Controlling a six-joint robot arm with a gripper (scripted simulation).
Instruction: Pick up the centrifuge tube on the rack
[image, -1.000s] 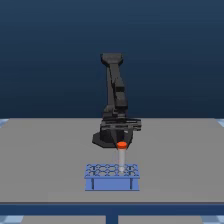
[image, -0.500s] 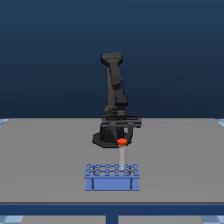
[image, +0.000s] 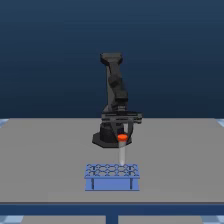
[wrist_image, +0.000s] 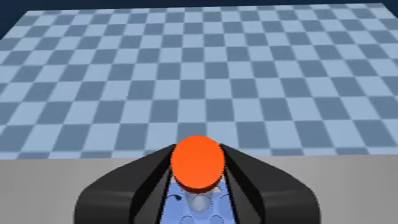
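Above the rack (image: 112, 177), centrifuge tube (image: 121, 148) upright, orange cap clamped between the tool (image: 122, 134) fingers

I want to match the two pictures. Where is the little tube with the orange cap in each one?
Exterior view: the centrifuge tube hangs upright in the middle, its tip just above the rack, cap in the gripper.
Wrist view: the tube's orange cap fills the lower middle, between the black fingers.
Shared landmark: the blue rack, seen just past the cap.
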